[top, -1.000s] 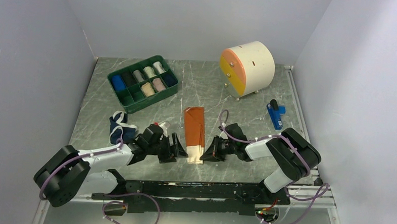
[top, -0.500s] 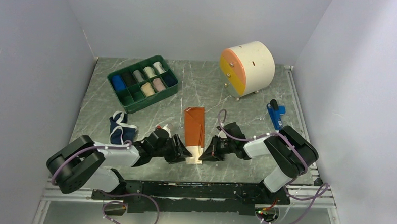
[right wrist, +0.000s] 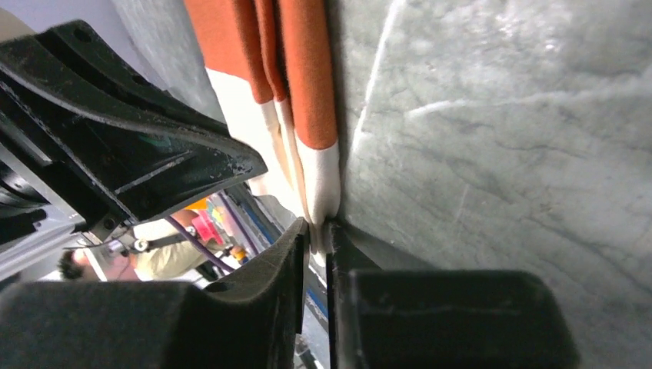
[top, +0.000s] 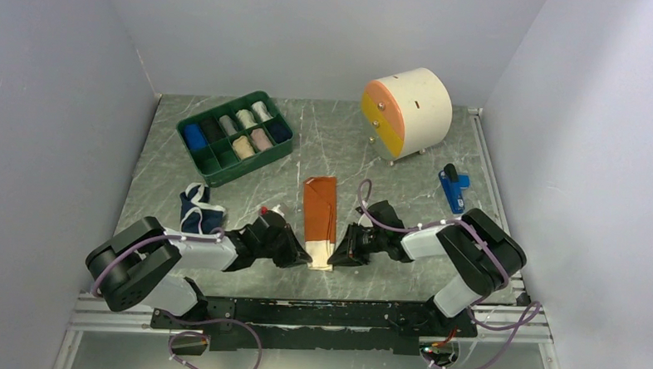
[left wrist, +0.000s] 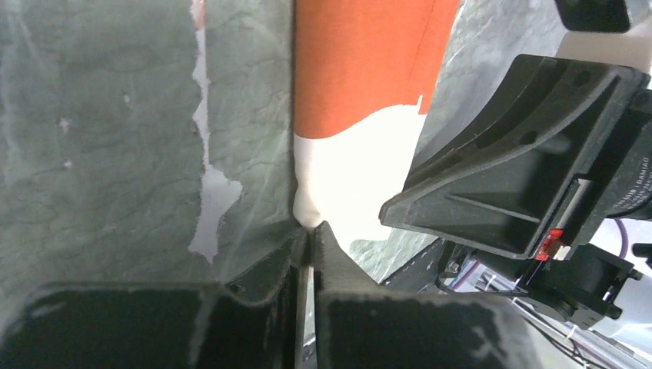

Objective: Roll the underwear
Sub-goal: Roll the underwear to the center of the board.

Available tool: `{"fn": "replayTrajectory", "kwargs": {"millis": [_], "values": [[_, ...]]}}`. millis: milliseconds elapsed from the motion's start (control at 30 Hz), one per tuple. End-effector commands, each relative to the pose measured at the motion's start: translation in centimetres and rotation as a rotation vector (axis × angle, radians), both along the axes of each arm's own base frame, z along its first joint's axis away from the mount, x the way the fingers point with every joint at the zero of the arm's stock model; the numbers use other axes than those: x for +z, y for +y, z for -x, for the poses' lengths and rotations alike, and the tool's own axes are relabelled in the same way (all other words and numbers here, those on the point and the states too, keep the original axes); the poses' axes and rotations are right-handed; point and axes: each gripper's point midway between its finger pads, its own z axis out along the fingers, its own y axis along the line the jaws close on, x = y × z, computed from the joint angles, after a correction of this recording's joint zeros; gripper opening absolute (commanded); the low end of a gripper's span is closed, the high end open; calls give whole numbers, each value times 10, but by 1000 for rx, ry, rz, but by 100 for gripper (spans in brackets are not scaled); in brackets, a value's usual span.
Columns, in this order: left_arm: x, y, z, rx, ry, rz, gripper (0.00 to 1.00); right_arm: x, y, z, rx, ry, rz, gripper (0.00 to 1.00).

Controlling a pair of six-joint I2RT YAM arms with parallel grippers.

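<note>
Here left jaws, right jaws pinch orange underwear (top: 319, 211).

- Overhead view: bright, even, soft light; only faint shadows around the orange underwear (top: 319, 213).
- Wrist views: its cream end glares, perhaps overexposed; foreground below it dark, blurred.

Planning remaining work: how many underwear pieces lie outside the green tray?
2: the orange underwear, near end pinched by left gripper and right gripper; the navy underwear, bunched beside the left arm.
</note>
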Motion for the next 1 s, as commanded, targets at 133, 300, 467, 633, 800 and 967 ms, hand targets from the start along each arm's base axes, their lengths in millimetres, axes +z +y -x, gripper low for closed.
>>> {"fn": "replayTrajectory", "kwargs": {"millis": [133,300,467,633,800,967], "values": [[-39,62,12,-4,14,-346,5,26,-4,-30,110,-315,107,41],[-29,80,12,-39,-30,-399,5,50,2,-62,305,-714,347,45],[-23,89,14,-107,-30,-417,5,94,29,-66,458,-1201,240,46],[-20,99,15,-131,-18,-441,25,112,43,-28,841,-1698,89,50],[-3,96,11,-99,-47,-391,62,80,47,-12,1118,-1904,147,51],[12,110,5,-16,-71,-409,67,64,59,0,1251,-2007,184,51]]}}
